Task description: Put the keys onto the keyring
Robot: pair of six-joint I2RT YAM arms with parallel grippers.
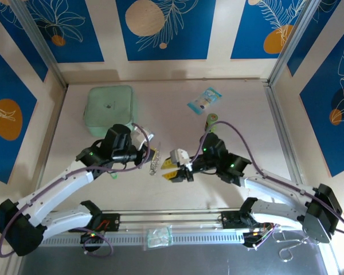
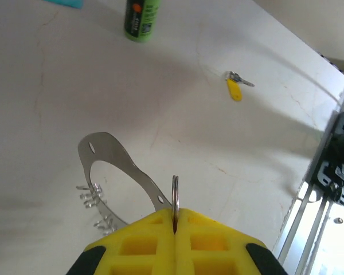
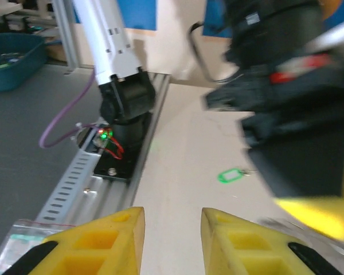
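Note:
My left gripper (image 2: pixel 176 213) is shut on a small round ring (image 2: pixel 175 192), seen edge-on, belonging to the keyring (image 2: pixel 112 156). The keyring's flat silvery loop hangs to the left of the fingers, with shiny bits (image 2: pixel 92 196) strung along it. From above, the keyring (image 1: pixel 153 162) dangles just below the left gripper (image 1: pixel 151 153). The yellow key (image 2: pixel 234 89) lies on the table ahead and to the right. The green key (image 3: pixel 232 175) lies flat under the left arm. My right gripper (image 3: pixel 172 215) is open with nothing between its fingers, and sits close to the right of the keyring (image 1: pixel 172 170).
An upright green cylinder (image 1: pixel 211 121) stands behind the right arm. A mint square container (image 1: pixel 110 105) sits at the back left and a blue packet (image 1: pixel 204 101) at the back. A metal rail (image 1: pixel 178 217) and a small plastic bag (image 1: pixel 159 236) lie along the near edge.

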